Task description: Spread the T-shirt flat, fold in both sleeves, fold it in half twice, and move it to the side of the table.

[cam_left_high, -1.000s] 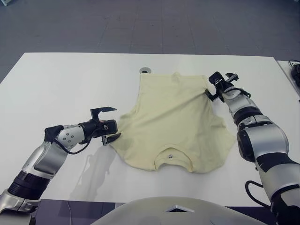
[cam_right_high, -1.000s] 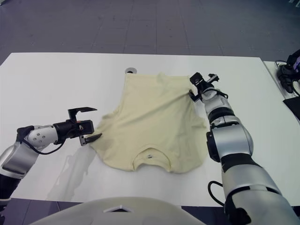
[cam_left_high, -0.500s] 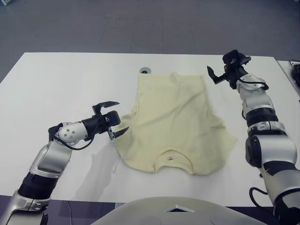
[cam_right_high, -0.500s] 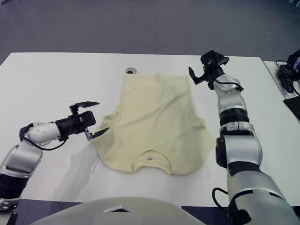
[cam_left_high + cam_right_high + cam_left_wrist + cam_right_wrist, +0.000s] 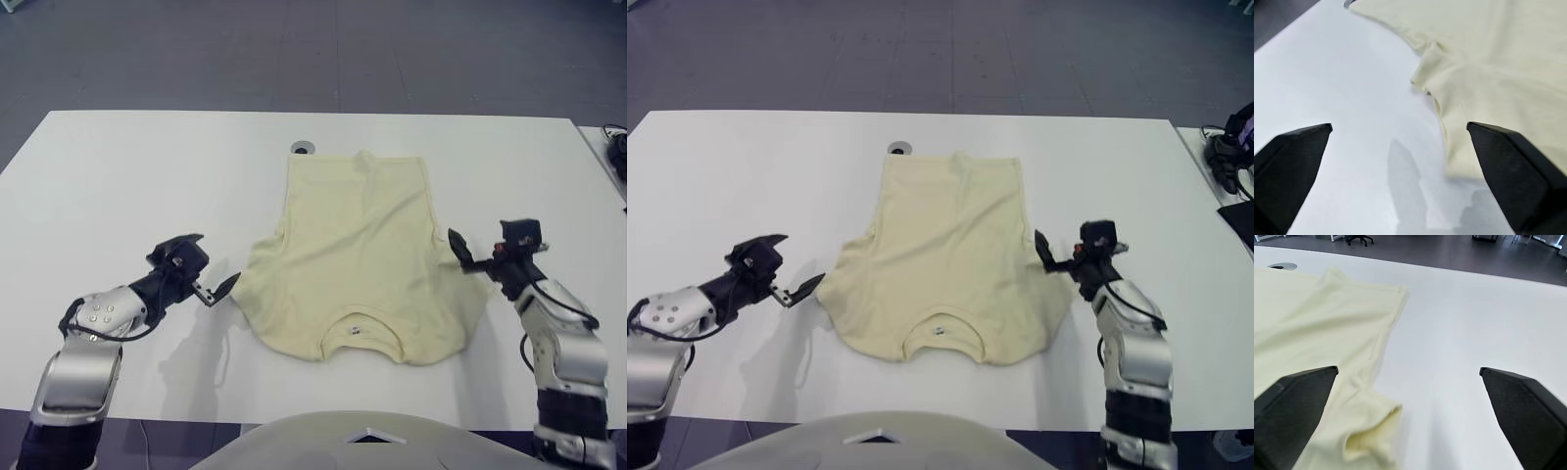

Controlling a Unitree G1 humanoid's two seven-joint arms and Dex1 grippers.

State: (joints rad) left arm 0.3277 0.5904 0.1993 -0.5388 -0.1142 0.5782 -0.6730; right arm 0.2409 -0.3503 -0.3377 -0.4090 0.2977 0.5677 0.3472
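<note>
Two empty, wide-open pincers flank the pale yellow cotton T-shirt (image 5: 358,250): left pincer (image 5: 208,266), right pincer (image 5: 487,245). It lies mostly flat on the white table (image 5: 147,166), sleeves rumpled; every fold remains.

A white rectangular table (image 5: 147,166) stands on a dark grey tiled floor (image 5: 294,49), which stretches away past its far edge at 12 o'clock. A small round grey cable port (image 5: 304,147) sits in the tabletop near that edge. At 3 o'clock, beyond the table's edge, lies black cabled gear (image 5: 1225,149).
</note>
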